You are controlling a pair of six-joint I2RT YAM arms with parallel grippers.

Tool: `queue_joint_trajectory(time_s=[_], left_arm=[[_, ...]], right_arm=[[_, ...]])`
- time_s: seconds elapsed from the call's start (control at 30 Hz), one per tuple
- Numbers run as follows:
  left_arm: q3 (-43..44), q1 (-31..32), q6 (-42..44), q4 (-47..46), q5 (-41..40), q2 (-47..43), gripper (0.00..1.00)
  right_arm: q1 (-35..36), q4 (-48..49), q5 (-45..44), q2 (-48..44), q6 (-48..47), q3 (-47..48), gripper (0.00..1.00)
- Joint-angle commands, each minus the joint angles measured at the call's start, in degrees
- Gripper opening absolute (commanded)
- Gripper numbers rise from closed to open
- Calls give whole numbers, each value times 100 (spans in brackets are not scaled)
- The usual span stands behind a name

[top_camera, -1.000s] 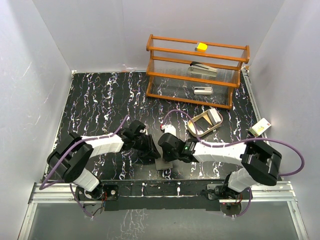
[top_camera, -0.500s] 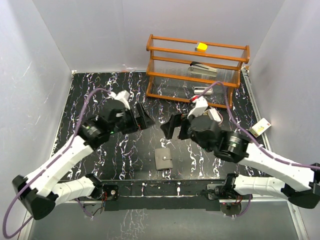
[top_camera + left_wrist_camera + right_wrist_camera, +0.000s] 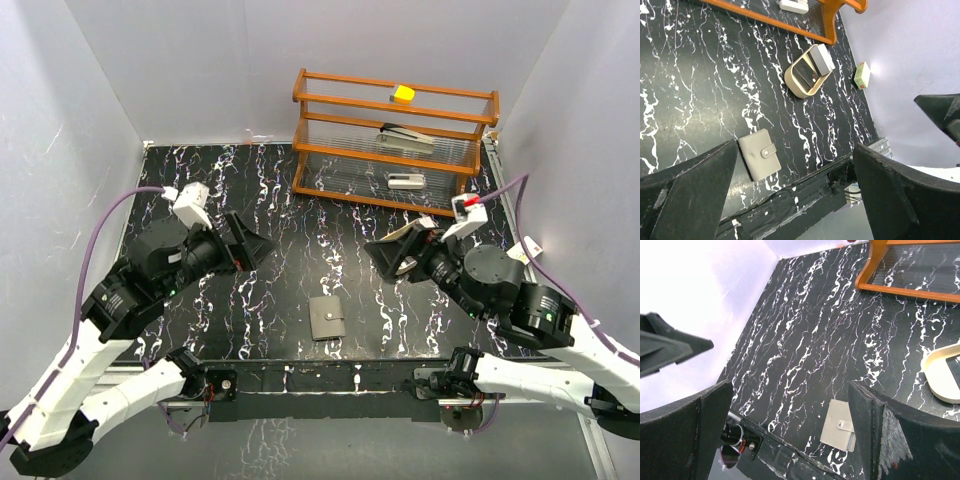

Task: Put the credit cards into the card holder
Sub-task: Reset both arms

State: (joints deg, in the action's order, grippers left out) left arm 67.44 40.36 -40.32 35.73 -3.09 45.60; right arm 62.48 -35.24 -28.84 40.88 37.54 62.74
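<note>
the black veined table [image 3: 200, 190] carries everything. the wooden rack [image 3: 395, 150] stands at its far edge, outside my working zone. i hold the left end effector [image 3: 246, 248] and the right end effector [image 3: 397, 258] raised to either side, both spread wide and empty, so the middle is open to view. the oval tray [image 3: 796, 85] sits right of centre, keeping what look like the credit cards [image 3: 823, 57] together. the card holder [image 3: 326, 319] lies shut and snapped near the front edge, between the arms, within reach of both.

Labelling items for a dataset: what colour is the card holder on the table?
The card holder is plain matte grey; it shows best in the left wrist view.
</note>
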Motion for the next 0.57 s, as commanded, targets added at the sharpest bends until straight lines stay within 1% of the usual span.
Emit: queue_joint_trajectory(time_s=[0.0, 0.17, 0.53], left_arm=[[-411, -10, -167, 4, -154, -304, 99], [-746, -10, -291, -43, -163, -429, 99], [-1015, -13, -232, -265, -392, -545, 99]], right_arm=[[10, -106, -444, -270, 445, -215, 98], [10, -93, -479, -464, 700, -498, 98], [10, -264, -475, -484, 905, -664, 98]])
